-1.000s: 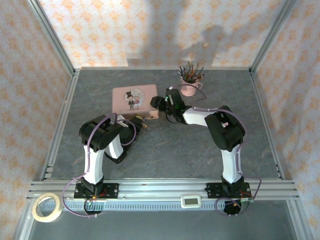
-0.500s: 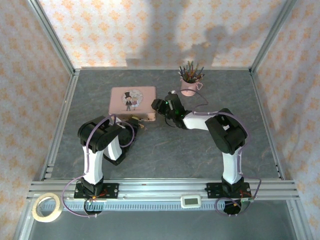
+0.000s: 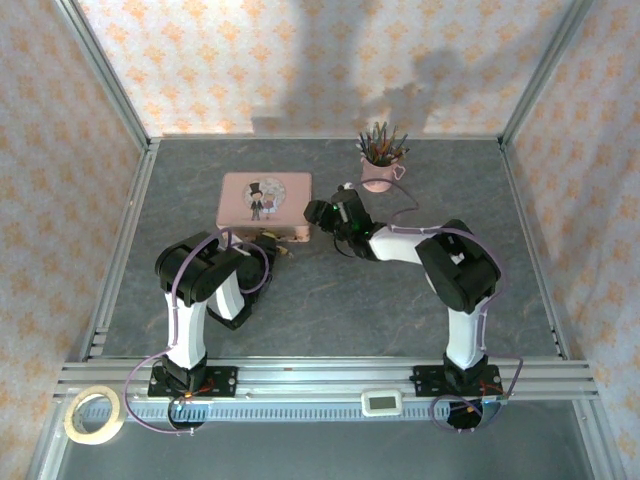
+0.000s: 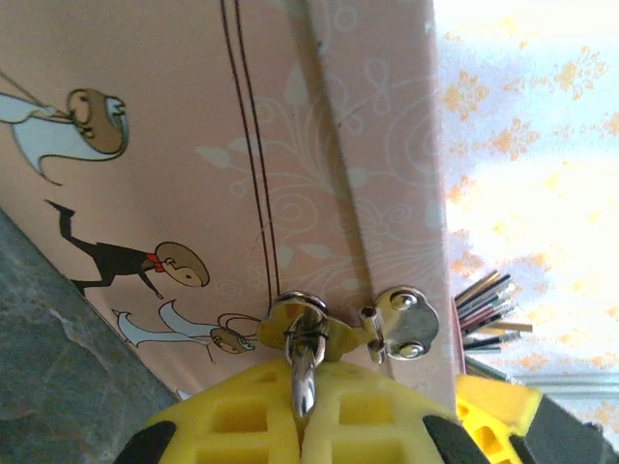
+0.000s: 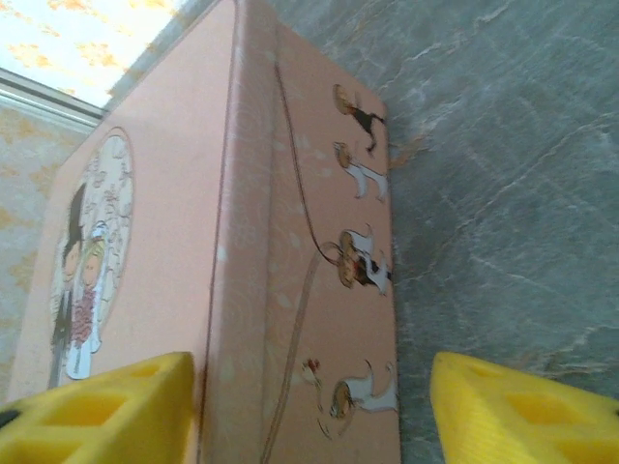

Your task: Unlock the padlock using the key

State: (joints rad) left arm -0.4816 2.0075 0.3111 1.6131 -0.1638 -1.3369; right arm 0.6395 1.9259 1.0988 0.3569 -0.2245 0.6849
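A roll of tape (image 3: pixel 93 415) lies at the near left corner, in front of the rail where the arms are bolted. The left gripper (image 3: pixel 283 247) reaches to the front wall of the pink tin (image 3: pixel 262 200), which sits on the grey table (image 3: pixel 350 300). In the left wrist view its yellow fingers (image 4: pixel 232 425) are pressed together on the thin silver shackle of the padlock (image 4: pixel 303 362). The shackle runs up through the tin's hasp, just beside the round latch (image 4: pixel 404 324). The fingers hide the padlock's body.

At the tin's right front corner, the right gripper (image 3: pixel 318 212) is spread wide. In its wrist view one finger (image 5: pixel 97 411) is by the lid and the other is out over the table, with the tin's right side wall between them. I cannot tell whether either finger touches the tin.

Further right and behind, well apart from the tin, stands a pink mug (image 3: pixel 378 178) full of pencils (image 3: pixel 382 145).
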